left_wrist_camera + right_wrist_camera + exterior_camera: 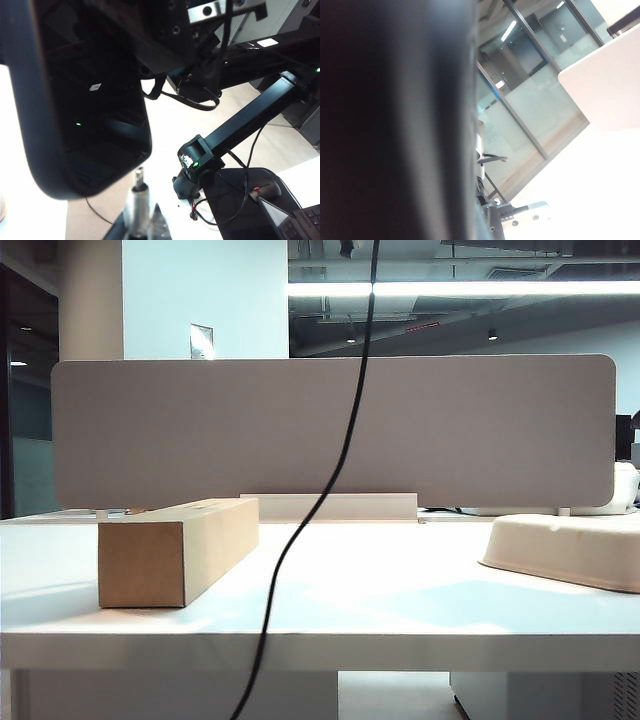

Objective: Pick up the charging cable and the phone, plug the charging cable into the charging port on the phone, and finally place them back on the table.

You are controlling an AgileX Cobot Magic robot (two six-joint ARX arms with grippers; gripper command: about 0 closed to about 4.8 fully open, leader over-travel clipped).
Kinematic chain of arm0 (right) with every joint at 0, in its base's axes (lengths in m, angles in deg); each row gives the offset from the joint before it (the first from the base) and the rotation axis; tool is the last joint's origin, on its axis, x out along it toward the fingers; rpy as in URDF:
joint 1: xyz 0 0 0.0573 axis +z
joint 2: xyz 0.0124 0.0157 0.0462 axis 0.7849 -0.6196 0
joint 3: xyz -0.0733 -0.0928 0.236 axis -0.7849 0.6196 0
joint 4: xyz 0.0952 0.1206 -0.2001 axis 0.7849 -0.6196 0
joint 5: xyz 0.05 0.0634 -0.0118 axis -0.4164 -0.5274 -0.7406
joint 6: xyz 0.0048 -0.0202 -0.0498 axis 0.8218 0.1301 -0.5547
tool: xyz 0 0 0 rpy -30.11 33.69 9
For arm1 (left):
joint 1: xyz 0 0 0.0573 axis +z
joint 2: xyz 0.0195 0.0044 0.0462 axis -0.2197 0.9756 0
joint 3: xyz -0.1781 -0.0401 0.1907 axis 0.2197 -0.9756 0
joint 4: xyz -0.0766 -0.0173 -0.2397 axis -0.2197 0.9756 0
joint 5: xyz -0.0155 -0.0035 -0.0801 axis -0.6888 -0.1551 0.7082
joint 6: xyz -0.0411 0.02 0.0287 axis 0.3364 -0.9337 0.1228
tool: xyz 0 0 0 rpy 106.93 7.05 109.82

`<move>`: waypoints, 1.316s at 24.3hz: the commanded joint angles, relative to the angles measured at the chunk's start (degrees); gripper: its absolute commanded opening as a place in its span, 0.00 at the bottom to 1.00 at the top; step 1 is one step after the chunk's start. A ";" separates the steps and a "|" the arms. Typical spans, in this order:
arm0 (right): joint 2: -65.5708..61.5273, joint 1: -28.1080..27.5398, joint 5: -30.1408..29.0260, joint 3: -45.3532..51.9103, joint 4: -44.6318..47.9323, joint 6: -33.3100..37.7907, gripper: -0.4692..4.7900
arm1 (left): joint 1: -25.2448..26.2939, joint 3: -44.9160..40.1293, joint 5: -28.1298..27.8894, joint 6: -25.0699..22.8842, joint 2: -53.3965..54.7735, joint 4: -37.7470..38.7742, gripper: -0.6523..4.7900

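The left gripper is clamped on the silver plug of the charging cable, tip pointing away from it. Just beyond the tip hangs the rounded short edge of the phone; whether they touch, I cannot tell, and the charging port is not discernible. The right gripper is closed too, holding the phone, whose dark blurred body fills half of its wrist view; its fingers are hidden. Farther off, the cord hangs slack across the table, between a cardboard box and a cream pad.
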 commanded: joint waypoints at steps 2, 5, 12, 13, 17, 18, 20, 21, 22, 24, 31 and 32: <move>0.17 0.26 0.02 -0.50 2.19 -0.42 0.08 | -0.04 0.17 -0.96 0.13 -0.20 -0.72 0.11; 0.20 0.31 0.00 -0.50 2.38 -0.39 0.08 | 0.04 0.17 -1.05 0.13 0.02 -0.55 0.11; 0.20 0.31 -0.04 -0.50 2.56 -0.37 0.08 | 0.04 0.17 -1.05 -0.11 0.61 -0.11 0.11; 0.20 0.31 -0.04 -0.50 2.54 -0.37 0.08 | 0.04 0.20 -1.03 -0.09 0.61 -0.28 0.11; 0.17 0.31 -0.02 -0.50 2.25 -0.42 0.08 | 0.04 0.22 -1.01 -0.04 0.61 -0.15 0.11; 0.17 0.31 -0.04 -0.50 2.12 -0.48 0.08 | 0.04 0.22 -0.81 0.22 0.61 0.02 0.11; 0.17 0.31 -0.04 -0.50 2.10 -0.66 0.08 | 0.04 0.22 -0.81 0.44 0.61 0.17 0.11; 0.17 0.31 -0.13 -0.50 2.08 -0.68 0.08 | 0.13 0.22 -0.79 1.16 0.61 -0.17 0.11; 0.13 0.31 -0.24 -0.50 2.08 -0.85 0.08 | 0.17 0.24 -0.81 1.25 0.61 -0.35 0.11; -0.11 0.31 -1.11 -0.50 1.62 -1.88 0.08 | 0.17 0.24 -0.79 1.31 0.59 -0.11 0.11; -0.52 0.31 -1.53 -0.50 -0.70 -2.12 0.08 | 0.17 0.24 -0.85 1.44 0.61 -1.05 0.11; -0.52 0.31 -1.57 -0.50 -0.85 -2.16 0.08 | 0.17 0.24 -0.81 1.51 0.59 -0.94 0.11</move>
